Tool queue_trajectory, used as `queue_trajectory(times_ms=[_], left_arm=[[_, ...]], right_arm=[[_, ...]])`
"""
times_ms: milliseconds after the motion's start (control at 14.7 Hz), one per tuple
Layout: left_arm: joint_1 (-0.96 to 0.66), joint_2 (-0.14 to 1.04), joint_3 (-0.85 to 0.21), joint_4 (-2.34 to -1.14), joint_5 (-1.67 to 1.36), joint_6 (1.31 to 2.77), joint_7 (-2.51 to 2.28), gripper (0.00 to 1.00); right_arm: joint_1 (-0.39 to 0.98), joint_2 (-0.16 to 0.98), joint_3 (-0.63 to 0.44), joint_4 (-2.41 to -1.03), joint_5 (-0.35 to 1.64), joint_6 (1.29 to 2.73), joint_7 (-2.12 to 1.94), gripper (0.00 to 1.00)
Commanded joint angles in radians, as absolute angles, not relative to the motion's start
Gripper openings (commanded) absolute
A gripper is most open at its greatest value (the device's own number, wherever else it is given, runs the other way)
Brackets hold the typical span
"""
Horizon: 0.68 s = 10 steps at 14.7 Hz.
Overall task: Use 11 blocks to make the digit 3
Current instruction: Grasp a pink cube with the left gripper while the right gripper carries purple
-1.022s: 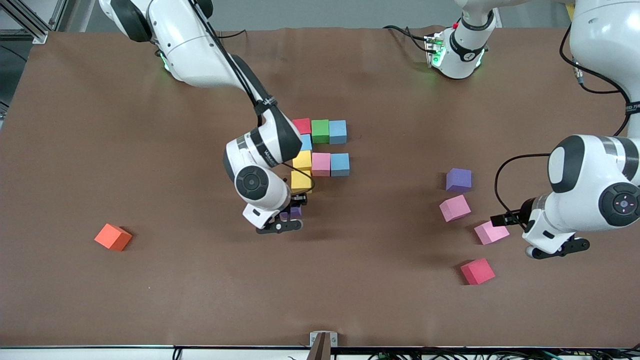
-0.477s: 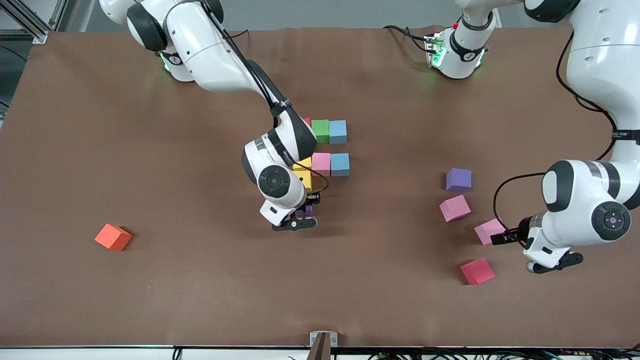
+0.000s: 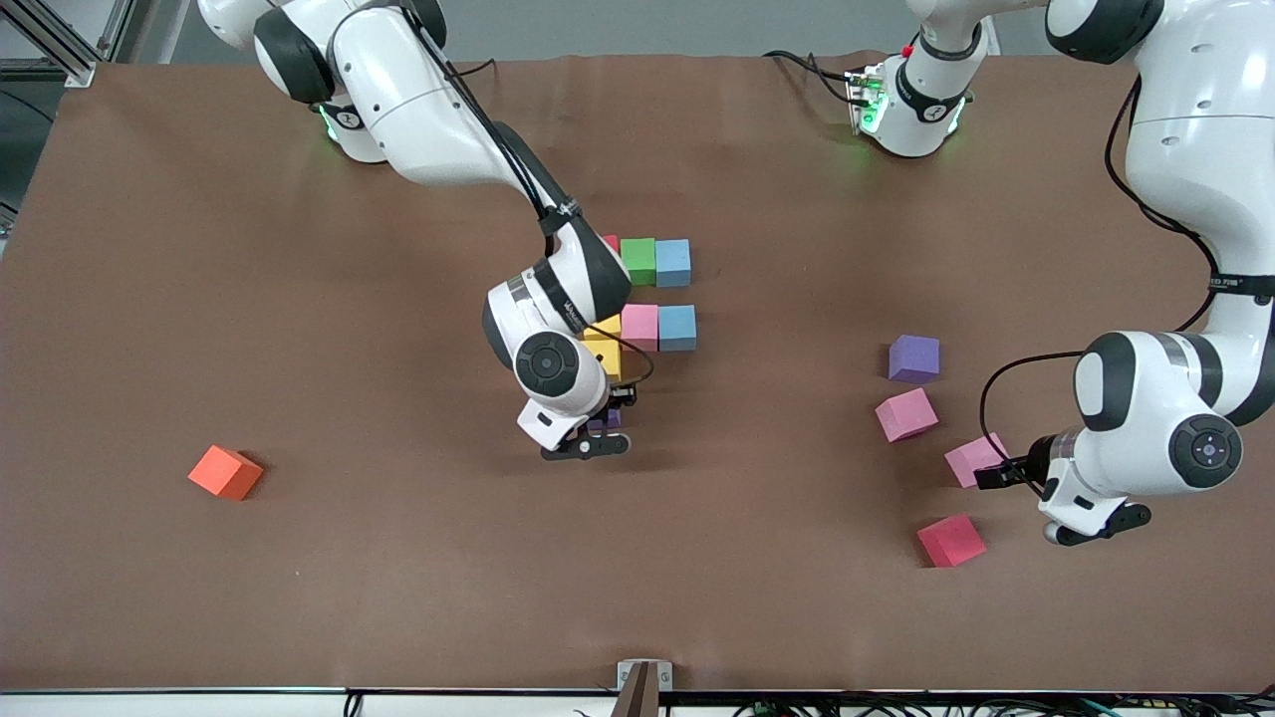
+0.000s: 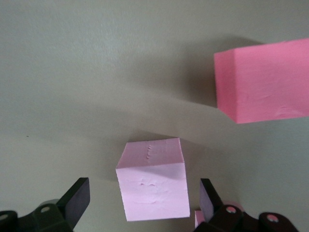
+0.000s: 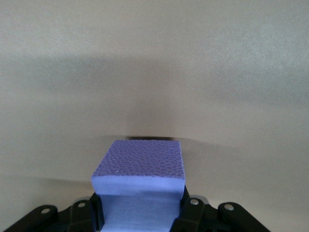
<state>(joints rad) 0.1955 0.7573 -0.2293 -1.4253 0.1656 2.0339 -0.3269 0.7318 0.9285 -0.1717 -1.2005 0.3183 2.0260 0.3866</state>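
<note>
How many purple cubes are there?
2. One purple cube lies on the table toward the left arm's end, beside a pink cube. The other purple cube is gripped in the right end effector by the yellow cubes. The arm may hide more.

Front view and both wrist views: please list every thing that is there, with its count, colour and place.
Farther row: three, red block mostly hidden by the right arm, green block, blue block; mid-table.
Nearer row: two, pink block, second blue block.
Yellow blocks: two, beside that pink block, partly under the right arm.
Loose blocks: four, purple block, loose pink block, outer pink block, loose red block; toward the left arm's end.
Orange cube: one, toward the right arm's end.
Table: one, brown.
Right gripper: shut on a held purple block, by the yellow blocks.
Left gripper: open, over the outer pink block.
</note>
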Motion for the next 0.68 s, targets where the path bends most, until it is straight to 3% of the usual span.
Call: queue_trajectory(times_ms=[0,204,341,409,477,613], left_arm=[[0.210,0.776,-0.233,-1.440,0.166,2.060,-0.319,1.00],[0.212,0.793,-0.233,-1.456,0.166,2.086,-0.319,1.00],[0.212,0.795,-0.233,-1.466,0.166,2.091,-0.319,0.92],[0.212,0.793,-0.233,-1.466,0.166,2.091,-0.322,0.80],[0.210,0.790,-0.233,-1.466,0.166,2.089,-0.327,0.61],[0.210,0.784,-0.233,-1.465,0.164,2.089,-0.328,0.40]], right_arm=[[0.739,0.930,-0.181,-1.218,0.327,2.023,0.394,0.21],[0.744,0.930,-0.181,-1.223,0.328,2.025,0.400,0.21],[0.744,0.930,-0.181,-1.224,0.330,2.023,0.402,0.21],[0.744,0.930,-0.181,-1.224,0.331,2.025,0.403,0.21],[0.749,0.930,-0.181,-1.223,0.331,2.023,0.403,0.21],[0.750,0.928,-0.181,-1.223,0.333,2.025,0.405,0.21]])
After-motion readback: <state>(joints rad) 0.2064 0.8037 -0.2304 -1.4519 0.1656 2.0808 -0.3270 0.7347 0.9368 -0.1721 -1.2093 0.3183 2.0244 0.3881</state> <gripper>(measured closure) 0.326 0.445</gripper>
